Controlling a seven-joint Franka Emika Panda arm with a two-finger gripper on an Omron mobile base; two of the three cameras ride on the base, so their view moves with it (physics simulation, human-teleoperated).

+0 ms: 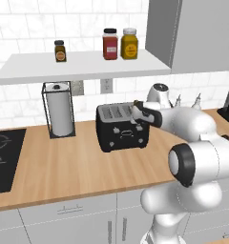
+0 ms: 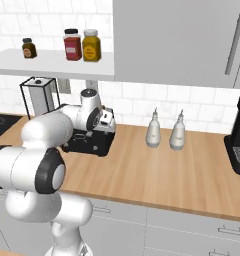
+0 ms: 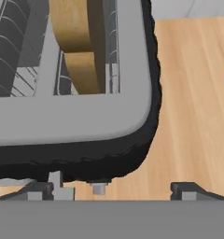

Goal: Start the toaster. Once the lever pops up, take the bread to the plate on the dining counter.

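Observation:
The black toaster [image 1: 120, 132] stands on the wood wall counter [image 1: 64, 162], partly hidden behind my arm in the right base view [image 2: 90, 143]. My gripper [image 1: 139, 114] hovers just over its right end, open, with nothing between the fingers. In the hand view the toaster's grey top [image 3: 86, 122] is very close, and the tan bread [image 3: 79, 44] stands in a slot beyond my gripper [image 3: 114, 190]. The gripper's own fingertips [image 3: 39, 190] sit at the toaster's black side edge. The plate and the dining counter are out of view.
A paper towel roll [image 1: 59, 113] in a wire holder stands left of the toaster, with a cooktop [image 1: 2, 157] further left. Two pale bottles [image 2: 164, 131] and a black coffee machine [image 2: 239, 140] are on the right. A shelf with jars [image 1: 119, 45] hangs overhead.

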